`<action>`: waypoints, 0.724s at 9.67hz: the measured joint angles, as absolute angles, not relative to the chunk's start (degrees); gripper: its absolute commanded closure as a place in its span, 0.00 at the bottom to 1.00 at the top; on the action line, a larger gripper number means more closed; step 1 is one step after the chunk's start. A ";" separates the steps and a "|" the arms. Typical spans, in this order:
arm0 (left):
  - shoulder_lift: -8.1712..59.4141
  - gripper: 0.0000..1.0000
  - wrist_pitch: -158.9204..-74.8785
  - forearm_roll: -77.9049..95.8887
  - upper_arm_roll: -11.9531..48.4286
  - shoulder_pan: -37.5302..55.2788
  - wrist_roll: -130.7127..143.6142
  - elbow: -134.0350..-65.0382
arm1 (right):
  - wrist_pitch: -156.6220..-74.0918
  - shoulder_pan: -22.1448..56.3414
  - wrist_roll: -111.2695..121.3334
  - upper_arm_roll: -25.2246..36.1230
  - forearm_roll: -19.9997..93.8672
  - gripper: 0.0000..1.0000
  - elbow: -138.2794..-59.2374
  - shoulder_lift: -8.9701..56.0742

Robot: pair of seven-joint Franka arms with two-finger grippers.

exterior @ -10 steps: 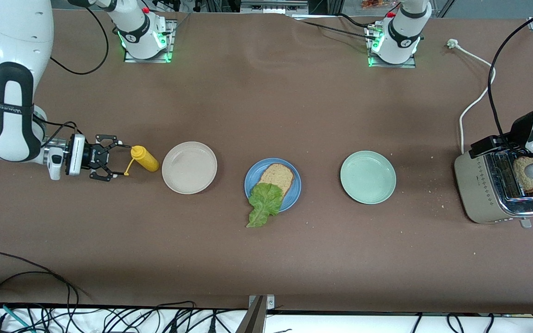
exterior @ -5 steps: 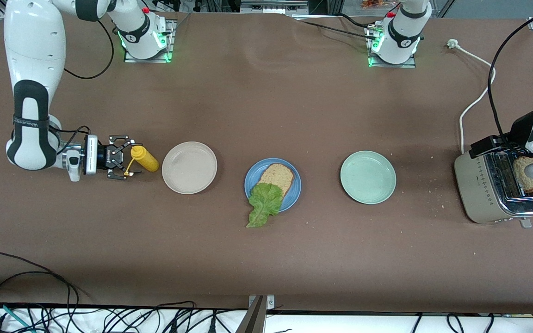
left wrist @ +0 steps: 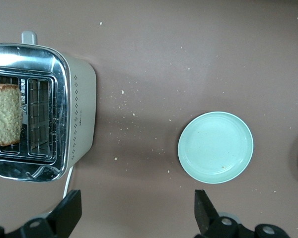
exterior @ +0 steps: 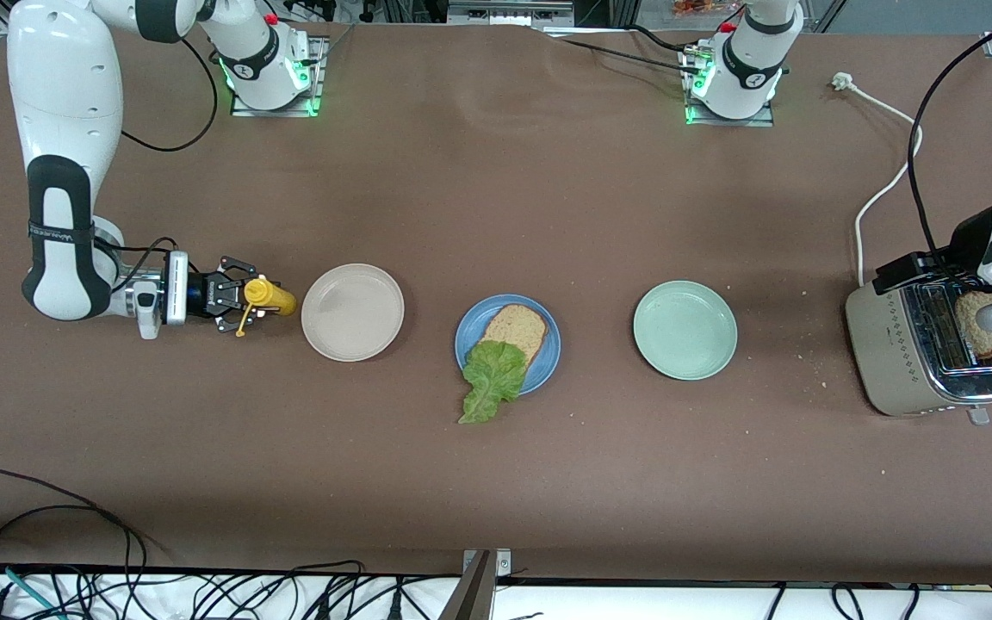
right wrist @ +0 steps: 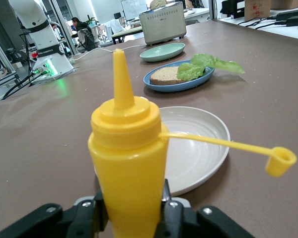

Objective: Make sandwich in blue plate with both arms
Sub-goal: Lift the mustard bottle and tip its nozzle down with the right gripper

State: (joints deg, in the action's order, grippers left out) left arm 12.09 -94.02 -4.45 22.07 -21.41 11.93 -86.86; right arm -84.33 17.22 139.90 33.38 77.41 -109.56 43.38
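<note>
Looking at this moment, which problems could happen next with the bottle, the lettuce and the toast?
1. The right gripper closes its fingers on the yellow squeeze bottle; its cap hangs open, so sauce may squirt.
2. The lettuce leaf overhangs the blue plate and may slide off.
3. The left gripper hangs open over the table beside the toaster; the bread slice looks hard to grasp.

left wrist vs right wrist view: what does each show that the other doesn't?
Only the left wrist view: the open left pincer above the table, and the second bread slice standing in a toaster slot.

Only the right wrist view: the right pincer shut on the yellow squeeze bottle, the beige plate, the lettuce and bread slice on the blue plate.

Both: toaster and pale green plate.
</note>
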 measured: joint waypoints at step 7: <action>12.09 0.00 -93.47 -4.45 22.19 -21.41 11.93 -86.86 | -84.02 18.00 123.66 35.24 74.13 1.00 -101.96 41.51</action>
State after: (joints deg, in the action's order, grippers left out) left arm 12.09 -93.47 -4.45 22.19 -21.41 11.93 -86.86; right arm -84.02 18.00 123.66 35.24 74.13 -101.96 41.51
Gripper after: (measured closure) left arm 0.000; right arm 0.881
